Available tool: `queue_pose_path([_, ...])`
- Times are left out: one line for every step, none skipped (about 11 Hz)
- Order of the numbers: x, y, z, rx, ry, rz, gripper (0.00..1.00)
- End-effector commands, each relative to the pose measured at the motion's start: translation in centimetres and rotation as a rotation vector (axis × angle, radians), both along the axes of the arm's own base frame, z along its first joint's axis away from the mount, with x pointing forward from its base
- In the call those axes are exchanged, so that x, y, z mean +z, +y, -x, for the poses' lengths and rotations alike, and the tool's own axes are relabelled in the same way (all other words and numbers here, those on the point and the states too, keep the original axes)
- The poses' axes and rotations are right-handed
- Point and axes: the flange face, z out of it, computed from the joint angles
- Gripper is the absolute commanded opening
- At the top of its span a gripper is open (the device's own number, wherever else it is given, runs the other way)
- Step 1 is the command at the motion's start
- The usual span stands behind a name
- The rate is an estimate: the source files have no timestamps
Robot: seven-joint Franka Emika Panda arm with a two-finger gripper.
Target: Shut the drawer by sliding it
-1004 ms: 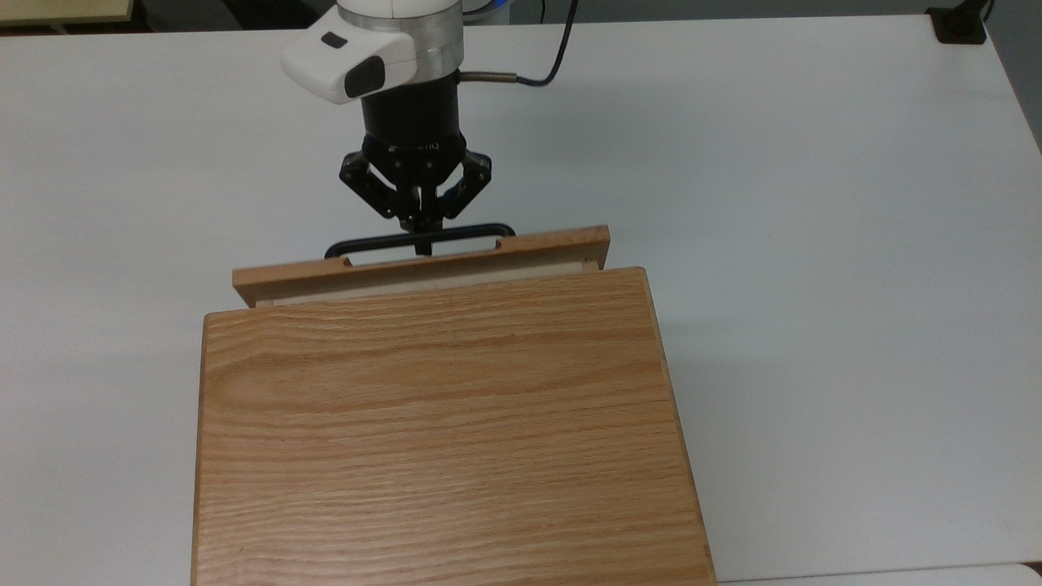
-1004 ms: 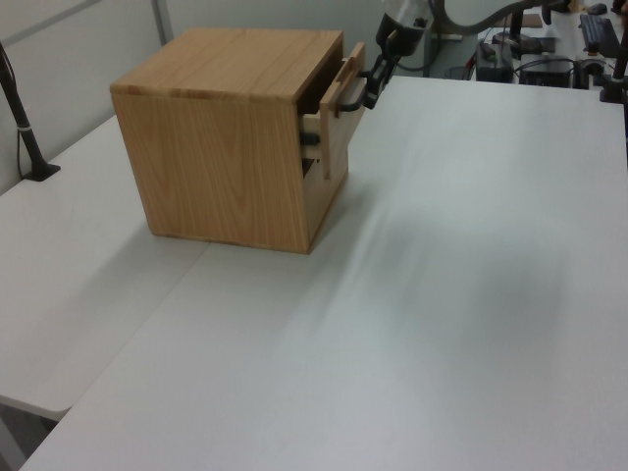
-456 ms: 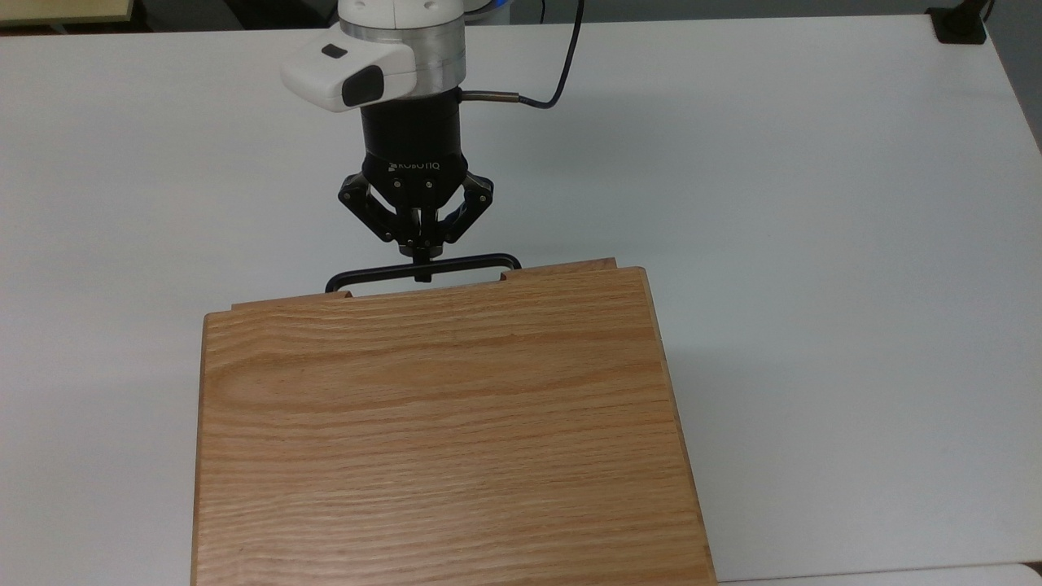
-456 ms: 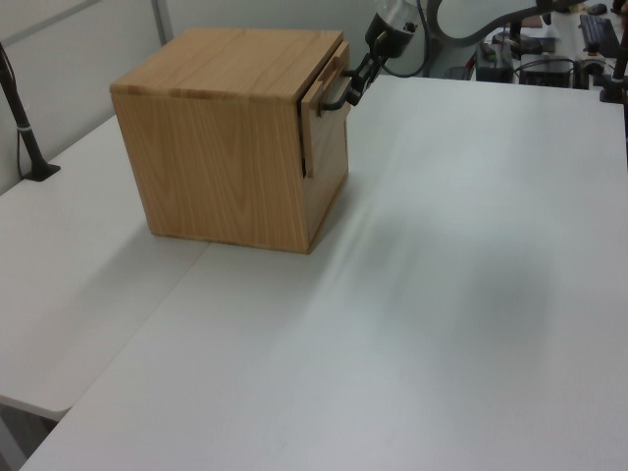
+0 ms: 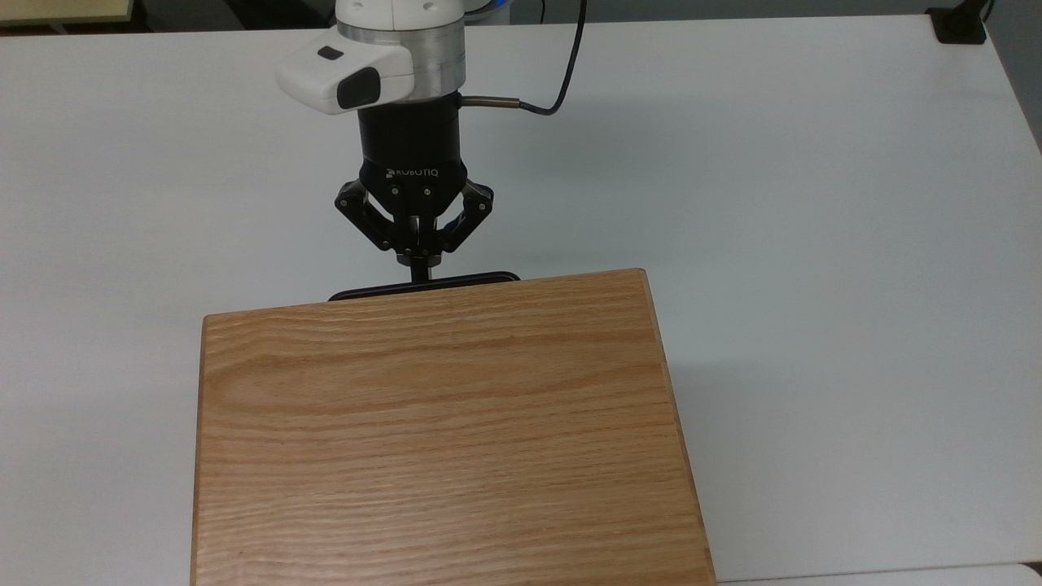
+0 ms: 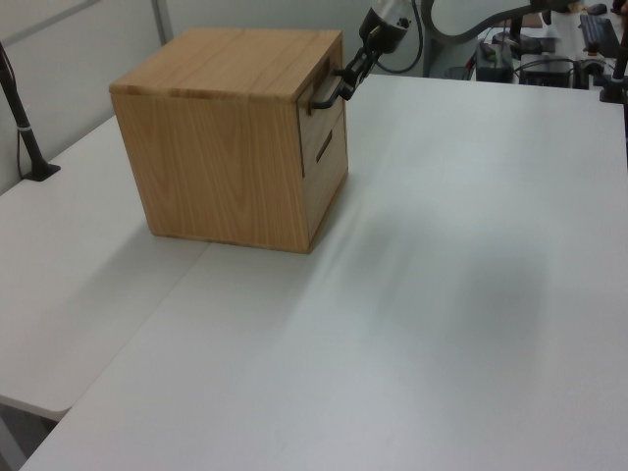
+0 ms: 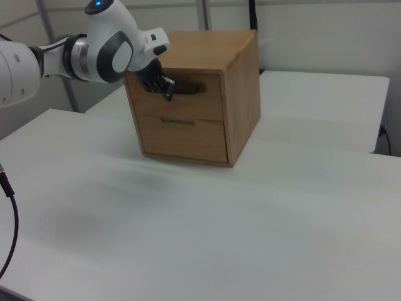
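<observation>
Top view: the claw (image 5: 418,262) is shut and pressed against the handle (image 5: 423,286); the drawer, projecting a second ago, is now hidden under the cabinet top (image 5: 440,423). Right view: the drawer (image 7: 182,91) is seen flush behind the claw (image 7: 166,89), so closing is judged complete.

Even, bright light from overhead fills all three views, and the white surface (image 5: 814,244) reads pale and almost flat in tone. In the top view a soft grey shadow spreads on it around the arm and along the right side of the oak cabinet (image 5: 440,439). In the left view and the right view, faint streaky reflections smear across the surface in the foreground. The wood grain is crisp in the top view; the side views look softer overall.
</observation>
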Motion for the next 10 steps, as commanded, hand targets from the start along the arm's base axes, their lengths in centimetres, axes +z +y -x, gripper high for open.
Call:
queue_pose_path([0.9, 0.4, -2.1, -0.013, -0.103, -0.001, 0.00])
queue_pose_path([1.9, 0.2, -1.6, -0.012, -0.107, -0.001, 0.00])
queue_pose_path([2.4, -0.5, -0.1, -0.019, -0.089, -0.003, 0.00])
queue_pose_path([2.4, -0.8, 1.5, -0.022, -0.035, -0.004, 0.01])
queue_pose_path([2.5, -1.3, 3.1, -0.026, 0.061, 0.000, 0.02])
queue_pose_path([3.0, -1.8, 4.8, -0.012, 0.167, 0.006, 0.06])
queue_pose_path([3.6, -2.4, 6.6, 0.007, 0.269, 0.013, 0.19])
queue_pose_path([4.1, -3.3, 8.7, 0.010, 0.364, 0.014, 0.40])
queue_pose_path([4.9, -3.7, 10.8, 0.018, 0.427, 0.013, 0.71])
queue_pose_path([5.3, -4.3, 12.8, 0.011, 0.481, 0.008, 1.00])
